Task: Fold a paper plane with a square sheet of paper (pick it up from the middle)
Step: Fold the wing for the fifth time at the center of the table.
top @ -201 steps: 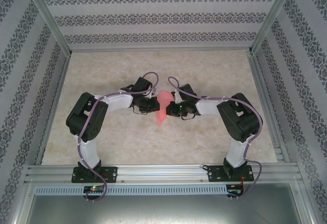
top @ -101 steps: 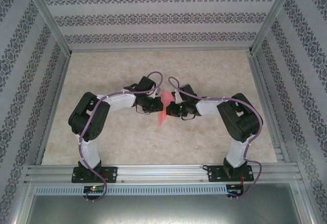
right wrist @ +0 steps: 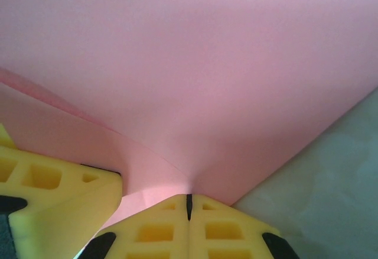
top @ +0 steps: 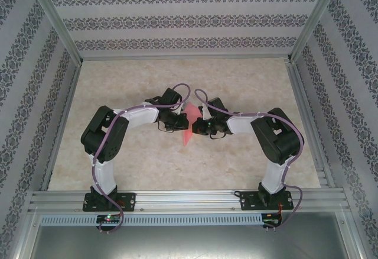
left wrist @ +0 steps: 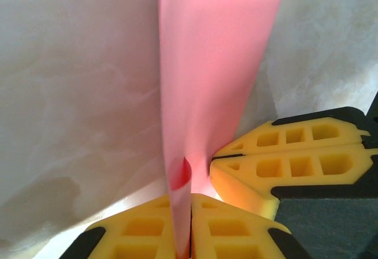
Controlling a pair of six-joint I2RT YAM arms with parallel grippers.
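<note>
Marbled table, pink paper, long axis far-near, tip nearward

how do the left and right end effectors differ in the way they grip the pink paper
The left end effector reaches the thin pink-red paper sheet from the left; the right end effector comes from the right. Seen from the left wrist, the sheet rises from the left end effector as a narrow strip; from the right wrist it spreads broad above the right end effector. Shared: both are yellow, at that sheet, tips close together.
</note>
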